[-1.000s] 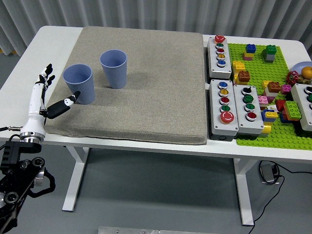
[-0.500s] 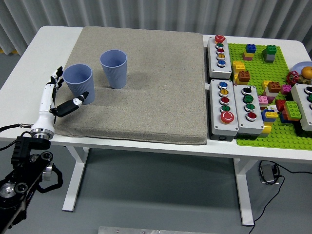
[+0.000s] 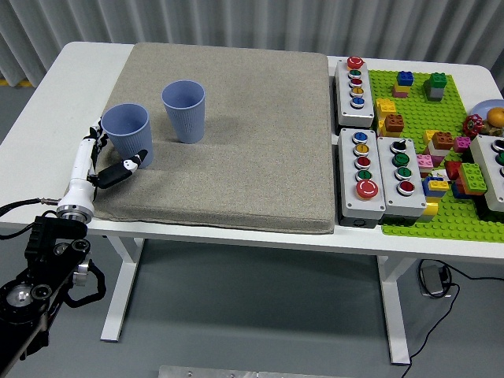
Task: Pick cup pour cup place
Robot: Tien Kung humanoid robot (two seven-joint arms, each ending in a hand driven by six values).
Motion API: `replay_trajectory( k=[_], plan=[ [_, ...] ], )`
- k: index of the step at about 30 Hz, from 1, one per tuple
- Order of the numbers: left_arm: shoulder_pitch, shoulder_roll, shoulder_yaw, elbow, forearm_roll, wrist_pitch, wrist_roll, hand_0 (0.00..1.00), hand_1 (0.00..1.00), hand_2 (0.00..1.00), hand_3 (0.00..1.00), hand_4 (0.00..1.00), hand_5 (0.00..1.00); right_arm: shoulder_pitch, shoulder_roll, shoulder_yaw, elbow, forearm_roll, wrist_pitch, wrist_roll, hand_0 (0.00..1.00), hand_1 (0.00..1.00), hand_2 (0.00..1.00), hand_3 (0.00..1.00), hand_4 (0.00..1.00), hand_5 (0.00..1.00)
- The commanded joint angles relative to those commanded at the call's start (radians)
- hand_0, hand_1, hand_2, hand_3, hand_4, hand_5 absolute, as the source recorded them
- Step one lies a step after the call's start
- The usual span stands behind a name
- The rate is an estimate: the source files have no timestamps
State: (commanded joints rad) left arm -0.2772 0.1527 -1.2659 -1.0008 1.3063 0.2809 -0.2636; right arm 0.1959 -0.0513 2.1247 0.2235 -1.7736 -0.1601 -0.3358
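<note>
Two blue ribbed cups stand upright on the grey mat (image 3: 236, 142). The left cup (image 3: 127, 134) is near the mat's left edge and the right cup (image 3: 184, 111) stands a little farther back beside it. My left hand (image 3: 109, 153) is open around the left cup's near-left side, thumb in front of the base and fingers at its left wall. I cannot tell if it touches the cup. The right arm is out of view.
To the right of the mat stand three grey button boxes (image 3: 361, 175). Beyond them lies a green baseplate (image 3: 441, 213) with several coloured bricks and another box (image 3: 492, 169) at the right edge. Bare white table (image 3: 55, 94) lies left of the mat.
My left hand has moved right and forward, from beside the mat's edge to close around the left cup. Neither cup has moved.
</note>
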Motion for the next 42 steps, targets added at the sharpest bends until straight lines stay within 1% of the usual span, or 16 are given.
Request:
replay_trajectory(
  k=[4,8,22,23,28,29,34,35,40,41,42],
  plan=[
    [-0.034,0.000,0.019,0.036,-0.014,-0.002,-0.001,0.929,0.934,0.998,0.998,0.846,0.202,0.002,-0.001,-0.004,-0.001,0.004,-0.001,0.001,0.676,0.604,0.572,0.604,0.002,0.258],
    [-0.053,-0.001,0.024,0.052,-0.019,-0.001,-0.002,0.929,0.929,0.998,0.998,0.846,0.205,0.003,-0.001,-0.005,-0.001,0.007,-0.001,0.001,0.675,0.604,0.572,0.604,0.002,0.254],
    [-0.074,-0.001,0.035,0.061,-0.018,0.005,-0.001,0.925,0.916,0.998,0.998,0.848,0.216,0.005,-0.002,-0.005,-0.001,0.003,0.000,0.001,0.675,0.604,0.572,0.604,0.002,0.255],
    [-0.074,-0.001,0.035,0.061,-0.018,0.005,-0.001,0.881,0.885,0.998,0.998,0.843,0.213,0.005,-0.002,-0.005,-0.001,0.003,0.000,0.001,0.675,0.604,0.572,0.604,0.002,0.252],
    [-0.082,-0.001,0.041,0.068,-0.021,0.022,-0.002,0.881,0.885,0.998,0.998,0.843,0.213,0.005,-0.002,-0.005,-0.001,0.004,-0.001,0.001,0.675,0.604,0.572,0.604,0.002,0.252],
    [-0.082,-0.001,0.043,0.067,-0.020,0.027,-0.004,0.805,0.801,0.947,0.909,0.845,0.222,0.005,-0.002,-0.006,-0.001,0.004,0.000,0.000,0.675,0.604,0.572,0.604,0.002,0.253],
    [-0.083,-0.005,0.049,0.069,-0.025,0.060,-0.011,0.805,0.801,0.947,0.909,0.845,0.222,0.002,-0.001,-0.004,-0.001,-0.003,0.002,0.000,0.675,0.604,0.572,0.604,0.002,0.253],
    [-0.083,-0.006,0.051,0.070,-0.028,0.069,-0.012,0.677,0.671,0.801,0.754,0.843,0.226,0.001,-0.001,-0.004,0.000,-0.005,0.002,-0.001,0.675,0.604,0.572,0.603,0.002,0.254],
    [-0.080,-0.010,0.057,0.074,-0.036,0.086,-0.015,0.677,0.671,0.801,0.754,0.843,0.226,0.000,-0.001,-0.002,0.000,-0.009,0.004,-0.001,0.675,0.604,0.572,0.603,0.002,0.254],
    [-0.080,-0.010,0.058,0.074,-0.037,0.087,-0.015,0.625,0.621,0.725,0.674,0.840,0.223,0.000,-0.001,-0.002,0.000,-0.011,0.005,-0.002,0.675,0.604,0.571,0.603,0.002,0.254],
    [-0.079,-0.011,0.057,0.074,-0.038,0.088,-0.016,0.625,0.621,0.725,0.674,0.840,0.223,0.001,-0.002,-0.001,-0.001,-0.014,0.006,-0.001,0.675,0.604,0.571,0.603,0.002,0.254]
  ],
)
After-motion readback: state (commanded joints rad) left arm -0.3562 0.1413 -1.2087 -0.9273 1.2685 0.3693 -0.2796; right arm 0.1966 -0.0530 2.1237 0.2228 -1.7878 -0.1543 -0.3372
